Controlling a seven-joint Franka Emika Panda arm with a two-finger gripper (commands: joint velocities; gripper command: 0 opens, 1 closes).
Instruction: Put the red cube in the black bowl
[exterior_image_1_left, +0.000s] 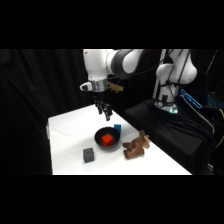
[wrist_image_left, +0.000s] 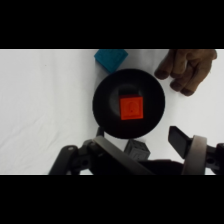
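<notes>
The red cube (wrist_image_left: 131, 108) — small, bright red-orange, flat face up — is sitting inside the glossy black bowl (wrist_image_left: 102, 111). The gripper (exterior_image_1_left: 106, 113) is hovering above — its fingers are fully open.

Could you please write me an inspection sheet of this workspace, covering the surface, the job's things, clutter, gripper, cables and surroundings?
Surface: white table, bare apart from the items below.
Job's things: red cube lies inside the black bowl, near its middle.
Clutter: teal cube beside the bowl's rim; dark grey cube apart from the bowl; brown plush toy beside the bowl.
Gripper: gripper hangs above the table behind the bowl, holding nothing; fingers fully open.
Cables: blue cable by the arm's base.
Surroundings: black cloth beside the table, dark backdrop.
</notes>
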